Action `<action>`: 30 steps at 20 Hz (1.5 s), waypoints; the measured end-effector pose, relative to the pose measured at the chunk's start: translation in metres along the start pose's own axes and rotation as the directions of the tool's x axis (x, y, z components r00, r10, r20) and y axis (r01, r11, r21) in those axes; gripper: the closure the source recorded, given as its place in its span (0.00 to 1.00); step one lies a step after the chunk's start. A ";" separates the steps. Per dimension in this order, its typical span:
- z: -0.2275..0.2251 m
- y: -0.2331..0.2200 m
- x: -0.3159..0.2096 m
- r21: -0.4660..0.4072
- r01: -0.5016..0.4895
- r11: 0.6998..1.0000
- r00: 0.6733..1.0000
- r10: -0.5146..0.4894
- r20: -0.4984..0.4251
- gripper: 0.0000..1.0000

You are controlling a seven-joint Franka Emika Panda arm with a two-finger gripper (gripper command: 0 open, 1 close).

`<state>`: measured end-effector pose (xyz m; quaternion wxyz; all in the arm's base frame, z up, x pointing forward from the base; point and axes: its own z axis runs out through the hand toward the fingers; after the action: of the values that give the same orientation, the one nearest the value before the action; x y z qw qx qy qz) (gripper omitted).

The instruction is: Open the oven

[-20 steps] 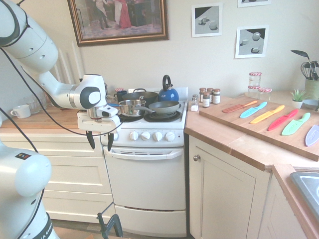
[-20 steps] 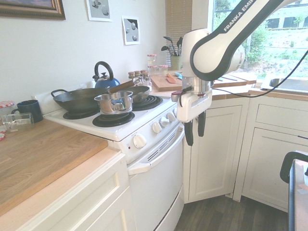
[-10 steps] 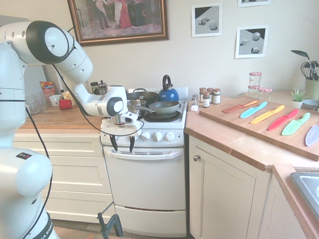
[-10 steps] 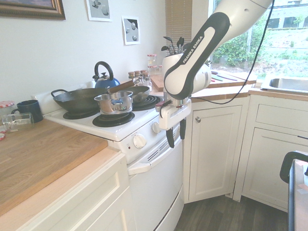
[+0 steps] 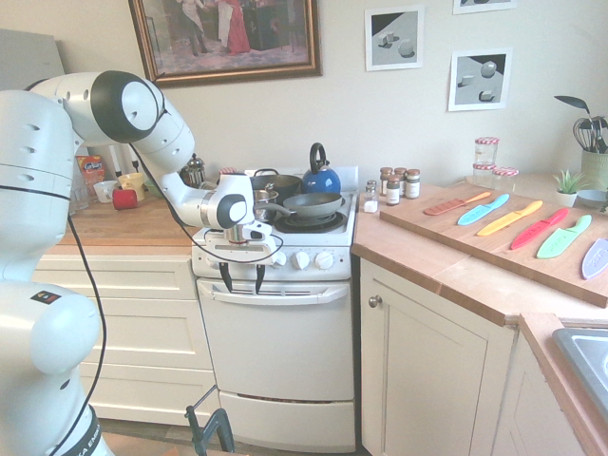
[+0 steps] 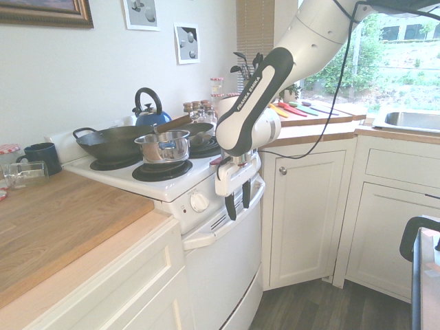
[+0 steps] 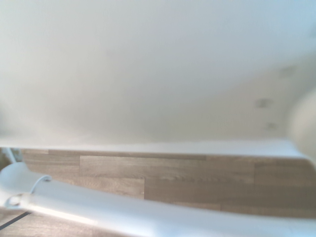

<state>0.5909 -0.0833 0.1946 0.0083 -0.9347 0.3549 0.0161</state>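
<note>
To the right of the left-hand worktop (image 5: 123,226), your hand (image 5: 243,278) hung with its fingers parted by the left part of the bar handle (image 5: 309,296). The oven (image 5: 280,347) stood shut between the counters. You probably needed a grip nearer mid-bar: smooth, rigid, perhaps slippery, with a stiff, weighty door behind it.

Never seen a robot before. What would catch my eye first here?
Probably the big white robot arm, its open claw pointing down by the front of a white stove. Next, the shiny blue kettle at the stove's back, and the row of brightly coloured knives on a wooden board.
</note>
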 end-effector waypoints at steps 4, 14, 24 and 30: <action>0.004 -0.008 0.005 0.012 0.043 0.999 0.999 -0.043 -0.026 0.00; 0.005 -0.014 0.007 0.008 0.053 0.999 0.998 -0.053 -0.024 0.00; 0.003 -0.017 0.011 -0.002 0.050 0.999 0.999 -0.050 -0.002 0.00; 0.003 -0.017 0.011 -0.002 0.050 0.999 0.999 -0.050 -0.002 0.00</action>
<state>0.6101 -0.0781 0.1912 0.0071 -0.9433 0.3315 0.0151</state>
